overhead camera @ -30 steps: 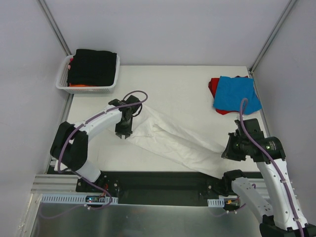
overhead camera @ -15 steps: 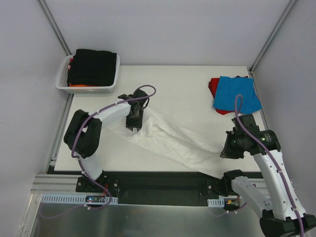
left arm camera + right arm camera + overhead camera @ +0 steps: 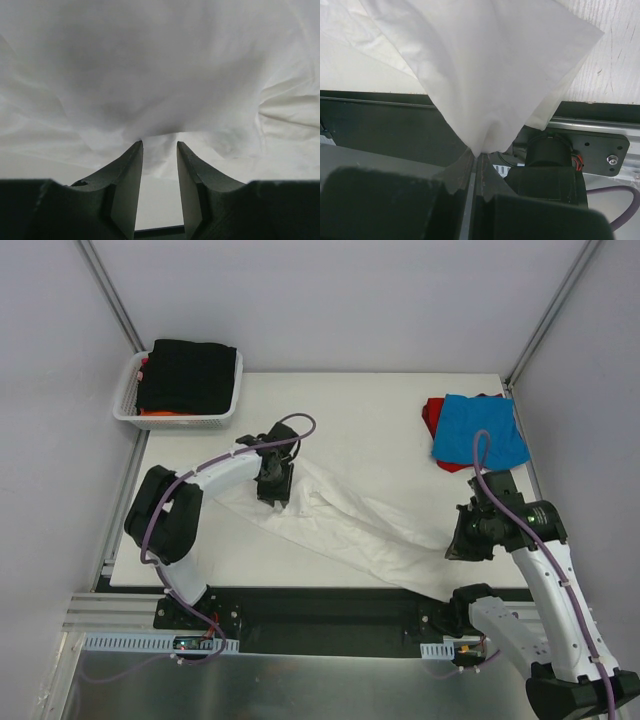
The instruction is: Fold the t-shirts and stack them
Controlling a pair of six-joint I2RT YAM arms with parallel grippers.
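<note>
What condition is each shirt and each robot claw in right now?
white t-shirt: unfolded, rumpled, stretched diagonally across the table.
blue t-shirt: folded, lying on the red t-shirt.
red t-shirt: mostly covered.
black t-shirt: folded, in the basket.
left gripper: open, tips at the white t-shirt.
right gripper: shut on the white t-shirt's corner.
</note>
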